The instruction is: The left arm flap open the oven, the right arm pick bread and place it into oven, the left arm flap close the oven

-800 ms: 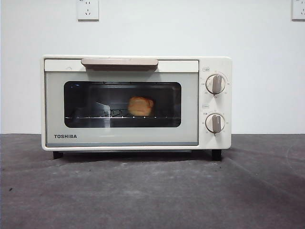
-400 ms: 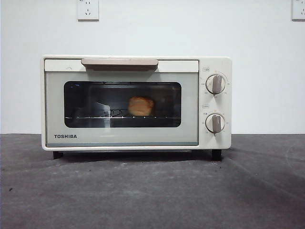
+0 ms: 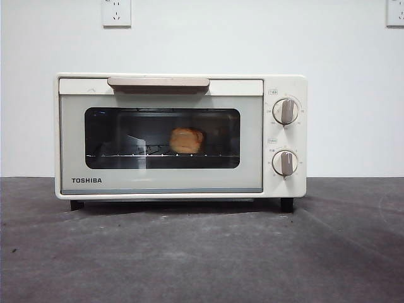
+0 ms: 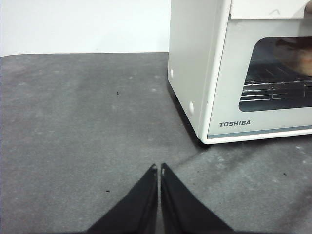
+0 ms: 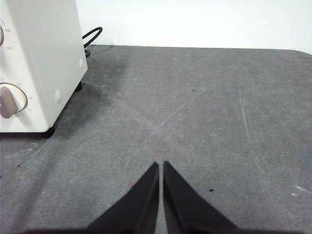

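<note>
The bread (image 3: 186,140) sits inside the oven (image 3: 180,136), on the wire rack (image 3: 163,154) behind the dark glass window, a little right of the window's middle. The oven door (image 3: 161,142) is closed, with its beige handle (image 3: 158,82) along the top edge. The oven stands on the dark grey surface (image 3: 202,252), on short black feet, in front of a white wall.

My left gripper (image 4: 159,168) is low over the surface, well apart from the oven and toward its TOSHIBA corner. Its two jaws are pressed together and they hold nothing. My right gripper (image 5: 161,165) is also low over the surface, well apart from the oven on the side of the knobs. Its jaws too are pressed together, with nothing between them. So both grippers are far from the bread, and the closed door is between them and it.

The front view shows the whole oven face, with both knobs (image 3: 285,111), and two sockets (image 3: 116,12) high on the wall, but no gripper at all. The left wrist view shows the oven's plain side wall and only an edge of the bread at the border of the window. The right wrist view shows the other side wall, the lower knob (image 5: 10,100), and a black cable (image 5: 90,35) behind the oven, which the front view does not show.
</note>
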